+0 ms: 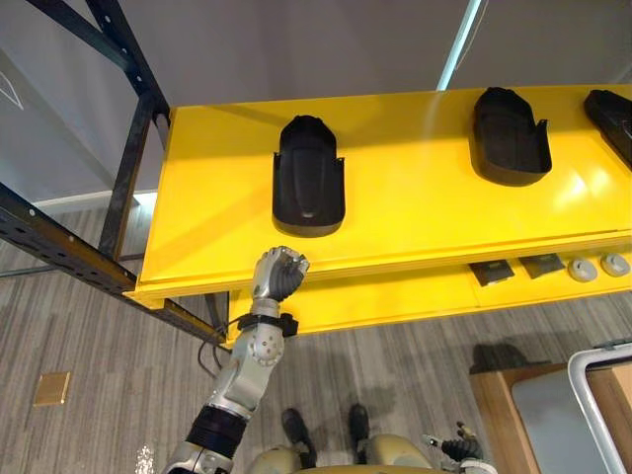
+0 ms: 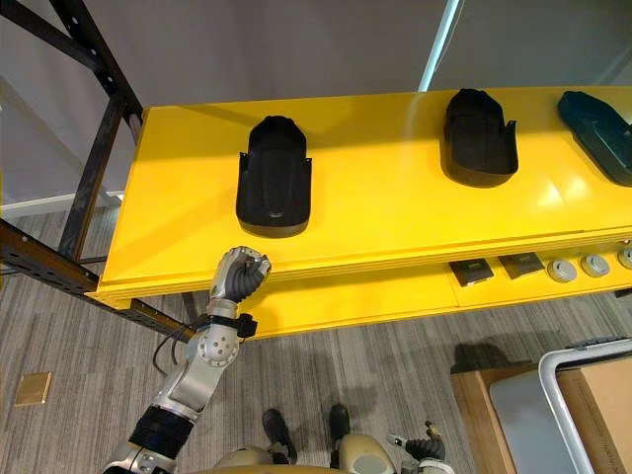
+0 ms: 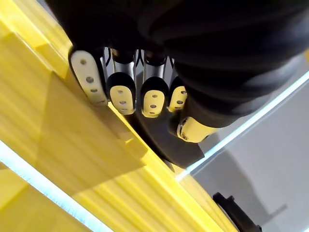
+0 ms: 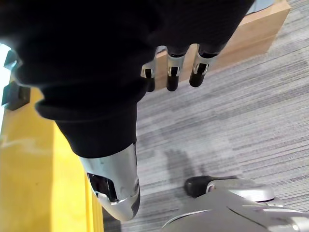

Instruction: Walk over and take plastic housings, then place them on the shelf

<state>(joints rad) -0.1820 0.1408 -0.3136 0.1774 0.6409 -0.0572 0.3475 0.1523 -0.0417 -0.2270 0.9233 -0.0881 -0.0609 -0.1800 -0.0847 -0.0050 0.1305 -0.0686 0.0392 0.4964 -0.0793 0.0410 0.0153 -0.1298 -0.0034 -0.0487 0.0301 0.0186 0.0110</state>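
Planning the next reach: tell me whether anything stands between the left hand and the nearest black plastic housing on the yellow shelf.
Nothing visible does. The left hand is at the front edge of the yellow shelf, and the nearest black plastic housing lies just beyond it across bare yellow surface.

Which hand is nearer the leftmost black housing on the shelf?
Left. The left hand sits at the shelf edge just below the leftmost housing; the right hand hangs low, far off.

Black housings (image 1: 309, 178) on yellow shelf (image 1: 415, 212)
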